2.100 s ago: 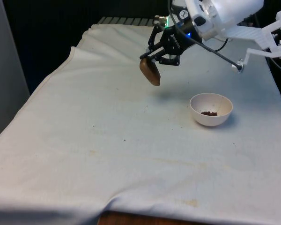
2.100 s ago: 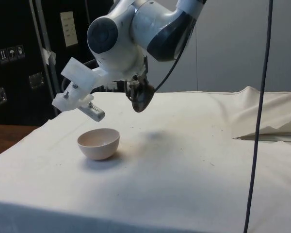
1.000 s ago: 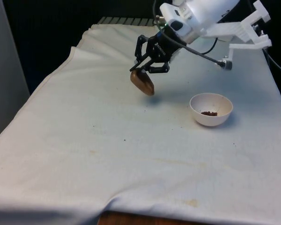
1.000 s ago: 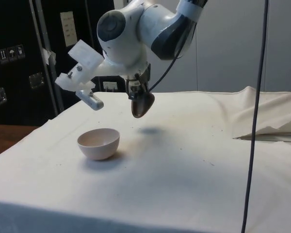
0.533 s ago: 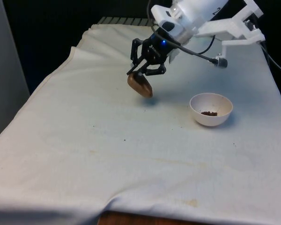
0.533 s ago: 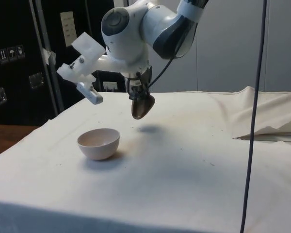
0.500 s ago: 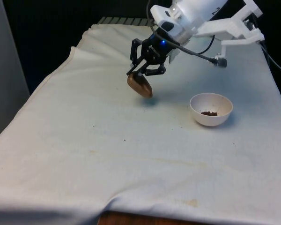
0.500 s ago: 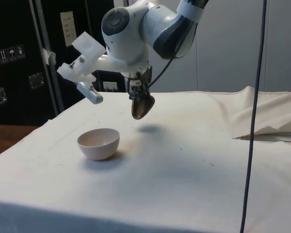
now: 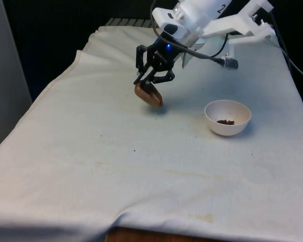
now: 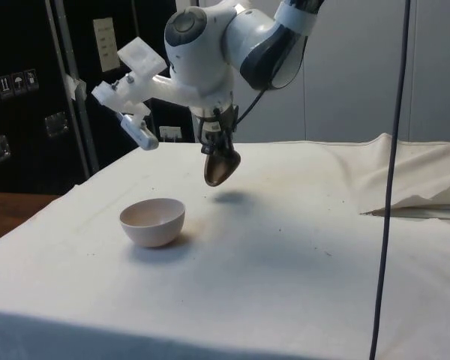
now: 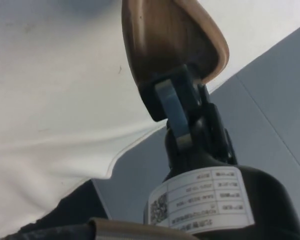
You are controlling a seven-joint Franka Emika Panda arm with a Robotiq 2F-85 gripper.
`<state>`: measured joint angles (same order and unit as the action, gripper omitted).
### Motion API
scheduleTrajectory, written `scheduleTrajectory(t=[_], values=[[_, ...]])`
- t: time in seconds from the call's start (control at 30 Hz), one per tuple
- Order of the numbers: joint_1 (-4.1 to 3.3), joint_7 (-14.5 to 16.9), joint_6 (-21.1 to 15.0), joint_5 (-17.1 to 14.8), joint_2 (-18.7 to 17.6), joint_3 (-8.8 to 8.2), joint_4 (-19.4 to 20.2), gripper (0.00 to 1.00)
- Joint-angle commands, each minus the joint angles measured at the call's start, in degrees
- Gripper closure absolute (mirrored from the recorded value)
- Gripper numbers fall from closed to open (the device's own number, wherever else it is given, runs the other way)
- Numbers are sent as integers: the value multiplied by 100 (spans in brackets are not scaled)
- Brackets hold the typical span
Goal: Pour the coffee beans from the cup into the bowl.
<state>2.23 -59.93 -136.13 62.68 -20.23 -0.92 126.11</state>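
Gripper (image 9: 150, 84) jaws clamped on brown cup (image 9: 148, 95), tilted, held above the tabletop (image 9: 141, 166). White bowl (image 9: 228, 117) with beans (image 9: 225, 121) stands apart, toward front view's right.

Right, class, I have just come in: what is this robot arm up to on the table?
The white arm's black two-finger tool holds a brown wooden cup by its rim, tilted, in the air above the white cloth. The round white bowl sits apart from it, toward the front view's right, with a few dark coffee beans in the bottom. In the wrist view no beans show in the cup.
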Motion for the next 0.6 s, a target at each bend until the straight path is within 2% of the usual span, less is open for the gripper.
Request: scheduleTrajectory(t=[0.0,0.23,0.27,0.3,0.47,0.5,0.53,0.57], values=[[52,109,-138,-132,0,11,29,100],[57,252,-286,-481,-6,-34,46,100],[0,178,-160,-401,0,-57,17,100],[57,264,-298,-521,-11,-40,46,100],[57,298,-401,-676,-34,-63,52,100],[0,223,-298,-590,-23,-97,29,100],[52,315,-447,-745,-40,-74,57,100],[57,321,-470,-779,-46,-80,57,100]])
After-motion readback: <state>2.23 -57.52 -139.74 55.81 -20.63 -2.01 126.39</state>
